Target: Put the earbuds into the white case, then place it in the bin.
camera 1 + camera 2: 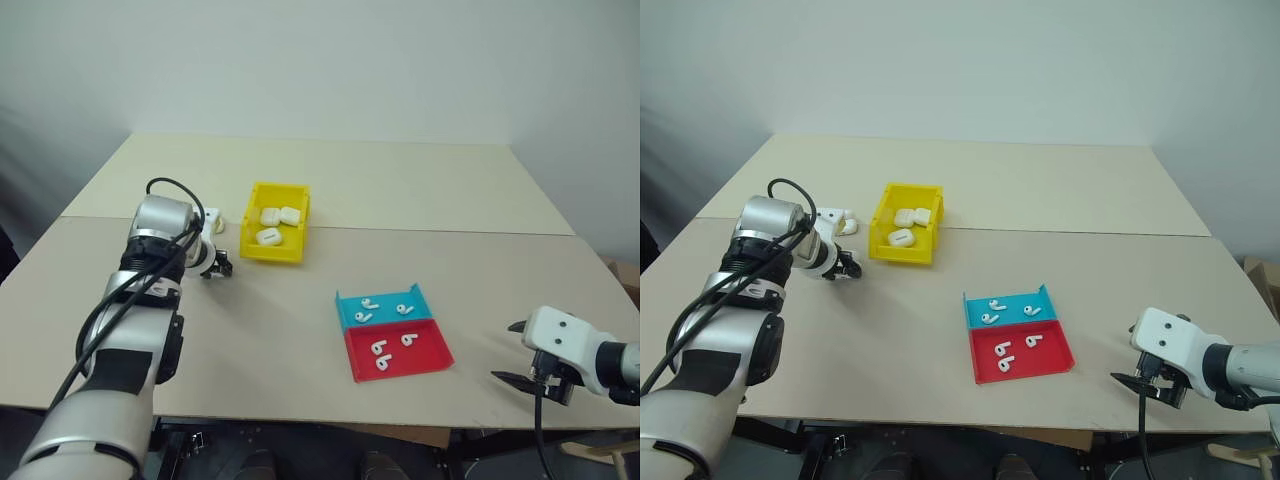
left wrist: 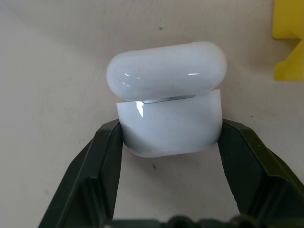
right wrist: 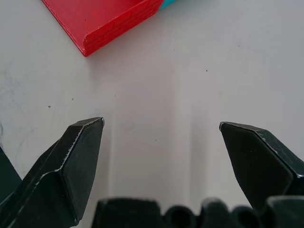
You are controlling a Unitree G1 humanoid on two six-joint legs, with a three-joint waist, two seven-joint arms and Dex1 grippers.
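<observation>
Jaws of the left gripper (image 2: 168,142) squeezed on both sides of the white case (image 2: 168,102), lid tipped up, on the table (image 2: 57,85) just left of the yellow bin (image 2: 289,38).

From the head: same case (image 1: 211,218) far left, beside the bin (image 1: 274,236) with three more cases inside. Earbuds (image 1: 381,355) in the red tray (image 1: 398,352) and the blue tray (image 1: 385,307), middle right.

Jaws of the right gripper (image 3: 161,137) spread wide, holding nothing, near the red tray's corner.
</observation>
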